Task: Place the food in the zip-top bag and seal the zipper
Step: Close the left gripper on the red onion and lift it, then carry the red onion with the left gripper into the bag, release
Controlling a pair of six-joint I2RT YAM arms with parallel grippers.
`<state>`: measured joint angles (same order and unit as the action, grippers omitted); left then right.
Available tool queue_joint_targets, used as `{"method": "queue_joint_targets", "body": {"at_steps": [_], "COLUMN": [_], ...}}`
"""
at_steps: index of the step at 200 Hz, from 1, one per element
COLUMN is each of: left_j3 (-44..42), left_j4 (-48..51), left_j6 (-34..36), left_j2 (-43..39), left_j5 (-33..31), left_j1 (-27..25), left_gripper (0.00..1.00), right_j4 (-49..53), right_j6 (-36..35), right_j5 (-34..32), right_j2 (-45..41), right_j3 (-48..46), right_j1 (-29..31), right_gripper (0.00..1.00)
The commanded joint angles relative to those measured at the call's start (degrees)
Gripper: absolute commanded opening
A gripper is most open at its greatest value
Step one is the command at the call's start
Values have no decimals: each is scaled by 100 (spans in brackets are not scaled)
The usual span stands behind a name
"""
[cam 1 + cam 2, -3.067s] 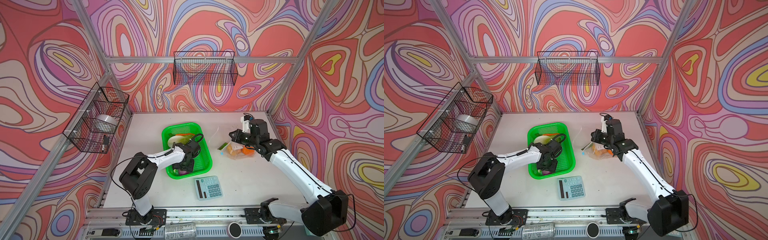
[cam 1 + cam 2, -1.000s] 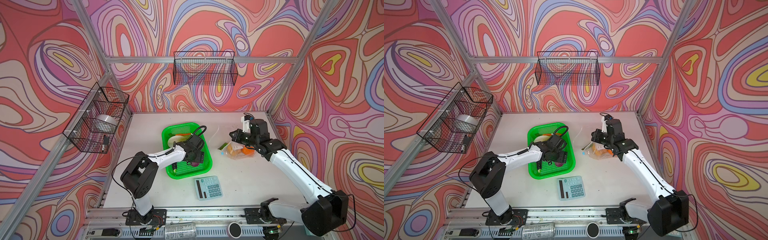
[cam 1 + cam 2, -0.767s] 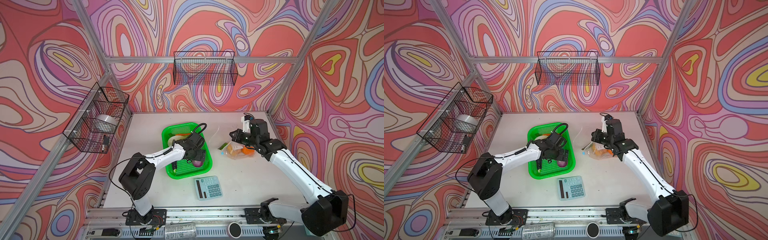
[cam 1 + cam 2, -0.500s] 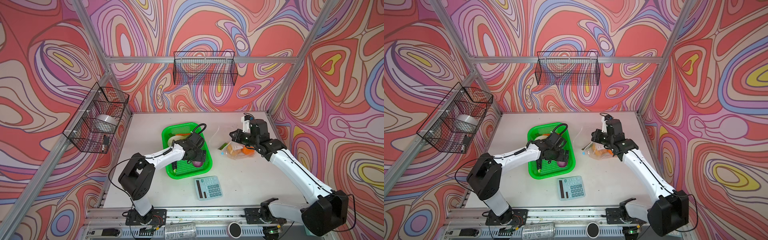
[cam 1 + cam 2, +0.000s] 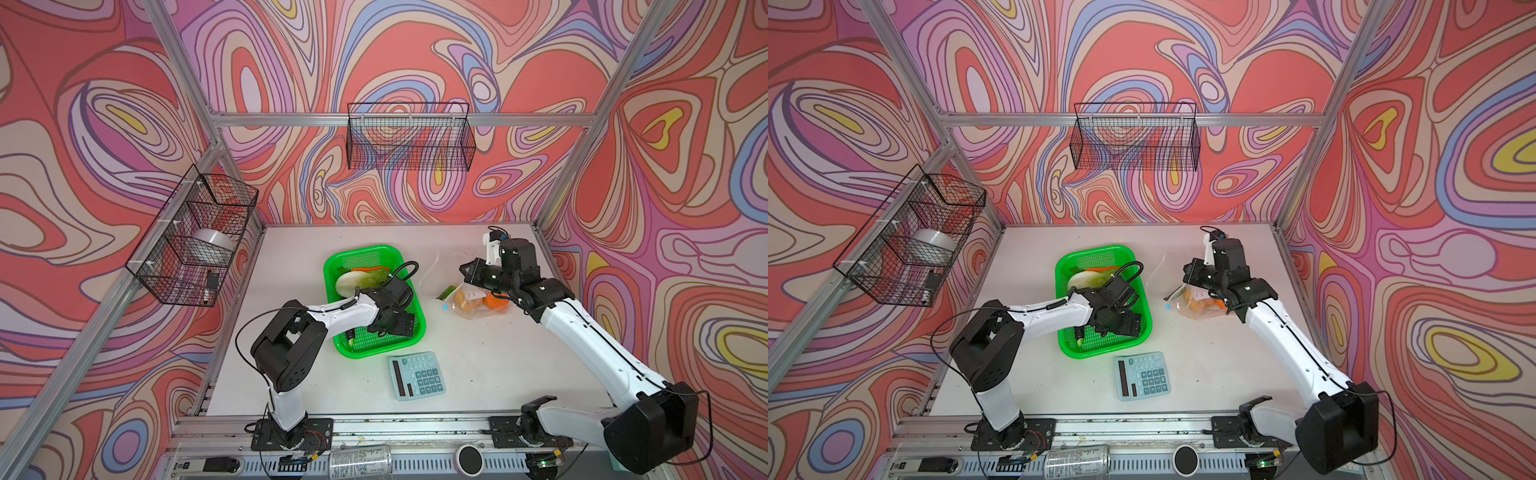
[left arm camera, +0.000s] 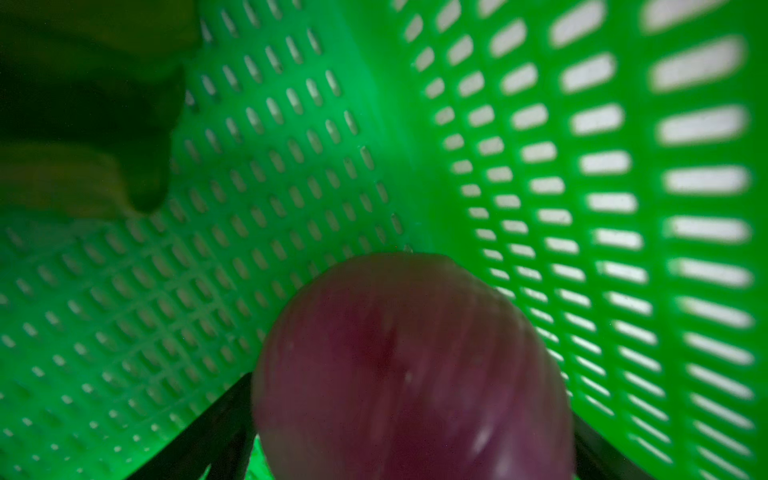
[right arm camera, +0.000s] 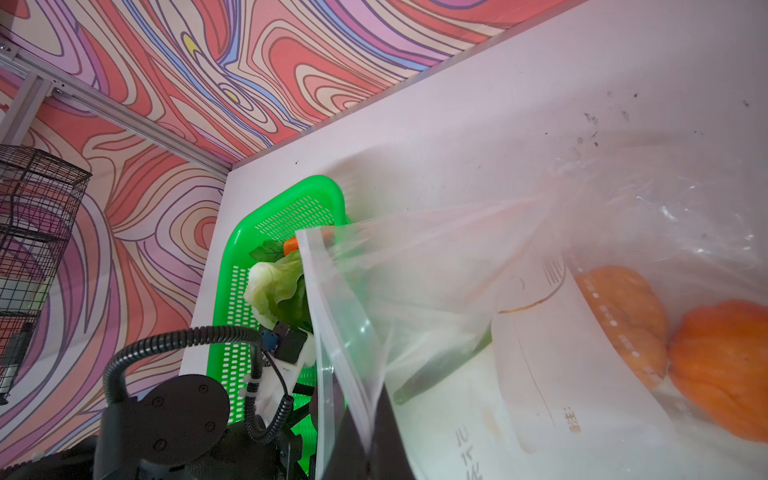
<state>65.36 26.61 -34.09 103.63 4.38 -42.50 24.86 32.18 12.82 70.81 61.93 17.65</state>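
Your left gripper (image 5: pixel 395 323) is sinking lower into the green basket (image 6: pixel 386 104) than a second ago, jaws spread wide astride the purple onion (image 6: pixel 411 365), which is now hidden from above. Your right gripper (image 5: pixel 467 272) is still pinching the zip-top bag (image 7: pixel 457 270) by its raised edge, clamped tight. The pumpkin (image 7: pixel 723 374) is lying inside, unmoved.

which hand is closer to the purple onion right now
Left. The left hand is down in the green basket with the purple onion between its fingers; the right hand is off beside the basket, pinching the zip-top bag.
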Motion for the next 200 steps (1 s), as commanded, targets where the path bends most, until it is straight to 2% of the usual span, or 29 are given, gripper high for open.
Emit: {"method": "queue_joint_targets", "body": {"at_steps": [1,19,36,44,73,140,200], "left_j3": [85,119,143,177,153,589,1157], "left_j4": [-116,-273,-397,-364,-293,368,65], "left_j6": [141,244,275,273,271,509,832], "left_j2": [181,226,311,367,341,-606,-1439], "left_j5": [-270,-417,-391,-336,-292,-682,-969], "left_j1": [-2,1,-1,0,4,-4,-1], "left_gripper": [95,96,92,88,63,63,56], "right_j4": [5,2,23,40,89,-25,-17], "right_j6": [-46,-53,-49,-62,-92,-46,-59], "right_j5": [-68,-68,-61,-72,-125,-23,-24], "right_j2": [-111,-111,-111,-124,-146,-36,-10], "right_j3": [-14,-10,3,27,47,73,117], "right_j1": [-7,-7,-7,-7,-7,-7,-7], "right_gripper": [0,0,0,0,0,0,0]}}
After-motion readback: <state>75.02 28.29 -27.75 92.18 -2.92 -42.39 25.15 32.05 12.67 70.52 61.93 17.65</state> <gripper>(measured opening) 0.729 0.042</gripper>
